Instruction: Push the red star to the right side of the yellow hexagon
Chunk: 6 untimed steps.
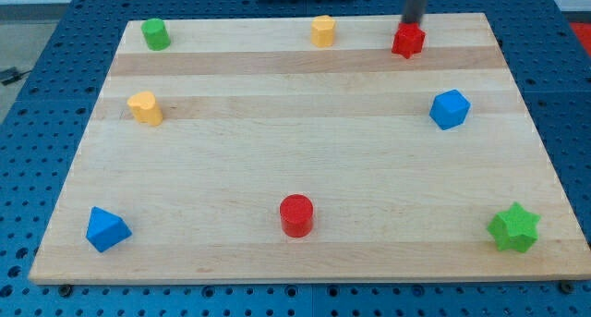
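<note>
- Nearest me: blue block (107,229), red cylinder (296,214), green star (513,227) along the view's bottom edge.
- Red star (407,42) sits at the view's top, right of the yellow hexagon (322,30), a gap between them.
- My tip (410,22), a bare rod gripping nothing, touches the star's far side.
- Judgement: placement looks about done; maybe 1 small nudge closer.

You are looking at a lab bench: a wooden board (305,169) lies on a blue perforated plate (55,40) with a regular grid of holes, as in test rigs.
</note>
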Motion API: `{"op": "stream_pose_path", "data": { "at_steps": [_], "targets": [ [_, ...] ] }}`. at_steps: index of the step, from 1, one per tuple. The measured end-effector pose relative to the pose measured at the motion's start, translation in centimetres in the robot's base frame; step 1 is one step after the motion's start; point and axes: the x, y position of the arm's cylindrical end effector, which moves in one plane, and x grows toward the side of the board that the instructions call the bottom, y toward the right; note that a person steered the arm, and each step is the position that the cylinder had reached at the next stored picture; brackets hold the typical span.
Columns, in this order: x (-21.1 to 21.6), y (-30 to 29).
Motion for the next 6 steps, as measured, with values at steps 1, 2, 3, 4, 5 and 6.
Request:
{"op": "stream_pose_path", "data": {
  "at_steps": [1, 2, 3, 4, 5, 6],
  "targets": [
    [0.8, 6.6],
    [4.2, 5.9],
    [6.2, 2.8],
    [5.0, -2.0],
    [2.2, -6.9],
    [2.2, -8.8]
  ]
}}
